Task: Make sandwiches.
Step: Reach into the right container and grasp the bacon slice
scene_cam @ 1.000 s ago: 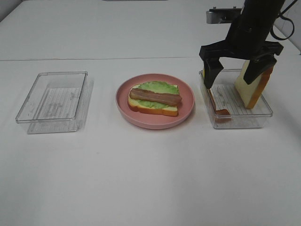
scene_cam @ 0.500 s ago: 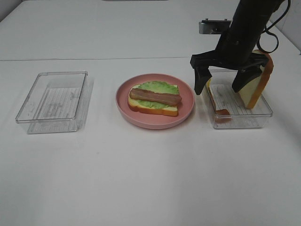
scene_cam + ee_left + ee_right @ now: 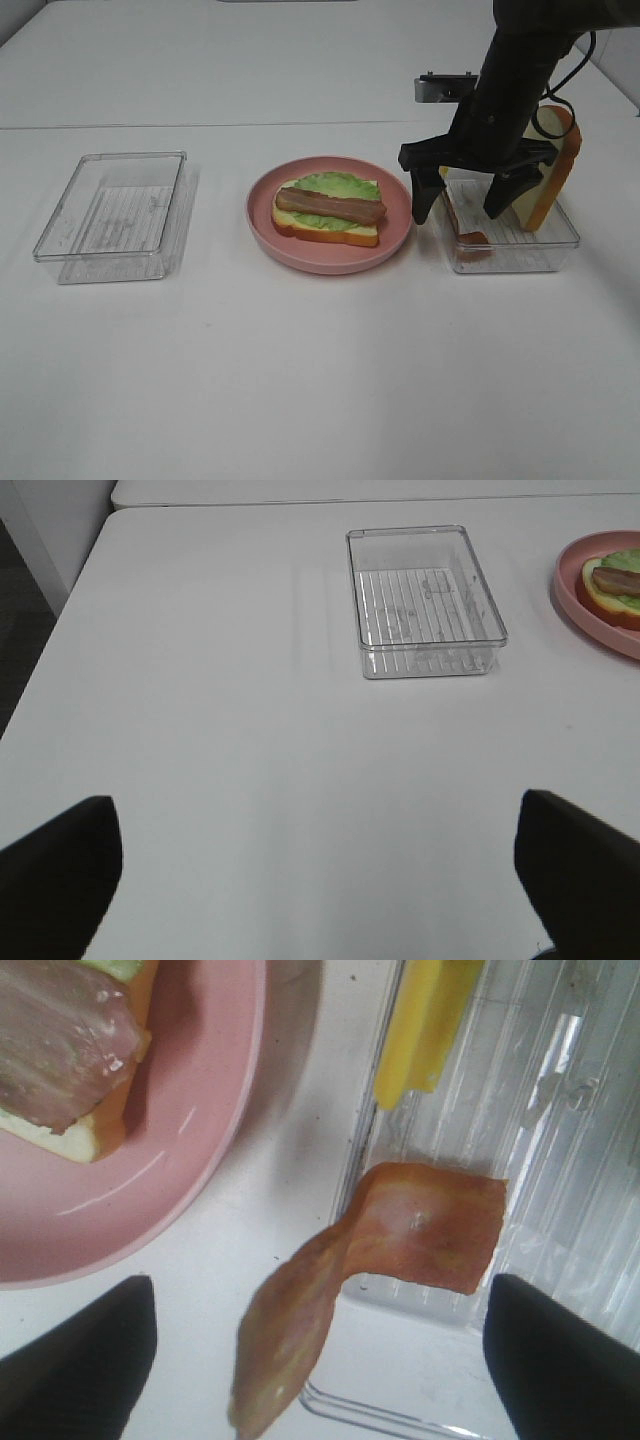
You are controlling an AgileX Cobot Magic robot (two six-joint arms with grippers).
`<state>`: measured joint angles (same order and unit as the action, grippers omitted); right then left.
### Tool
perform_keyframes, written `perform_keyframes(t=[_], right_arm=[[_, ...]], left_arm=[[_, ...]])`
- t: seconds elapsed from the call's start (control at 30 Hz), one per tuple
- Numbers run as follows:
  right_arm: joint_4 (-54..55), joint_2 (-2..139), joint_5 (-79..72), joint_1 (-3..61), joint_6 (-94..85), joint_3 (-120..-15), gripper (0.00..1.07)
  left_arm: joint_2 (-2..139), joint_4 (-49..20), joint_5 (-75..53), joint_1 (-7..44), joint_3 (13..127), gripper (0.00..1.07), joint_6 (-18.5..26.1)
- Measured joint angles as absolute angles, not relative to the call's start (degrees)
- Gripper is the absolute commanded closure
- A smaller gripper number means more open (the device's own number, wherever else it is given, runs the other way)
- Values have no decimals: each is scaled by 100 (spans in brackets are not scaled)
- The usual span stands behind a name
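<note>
On the pink plate lies a partly built sandwich: a white bread slice topped with green lettuce and a brown-red meat strip, also seen in the right wrist view. My right gripper is open and low over the left end of the right clear tray. Its jaws stand on either side of a second meat strip that is draped over the tray wall. They do not touch it. A yellow cheese piece stands behind the strip. Another bread slice leans upright in that tray. My left gripper is open over bare table.
A clear tray stands at the left of the table, with nothing in it, and appears in the left wrist view too. The plate's edge shows at that view's border. White table surrounds everything.
My right gripper has come down and shifted left, from above the leaning bread slice to the tray's left end over the meat strip. Its jaws have narrowed slightly. The left arm has not moved.
</note>
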<state>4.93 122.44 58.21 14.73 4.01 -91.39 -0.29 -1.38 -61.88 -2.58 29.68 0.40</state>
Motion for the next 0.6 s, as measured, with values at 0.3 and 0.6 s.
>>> perform_keyframes(t=[0.3,0.6], right_arm=[[493,12278,5821,1473,384,-9150,80],[493,12278,5827,1473,372,-9150,107]], left_arm=[[-29,-138,-6188,-258,2968,6,40],[-29,-138,-6188,-258,2968,6,40]])
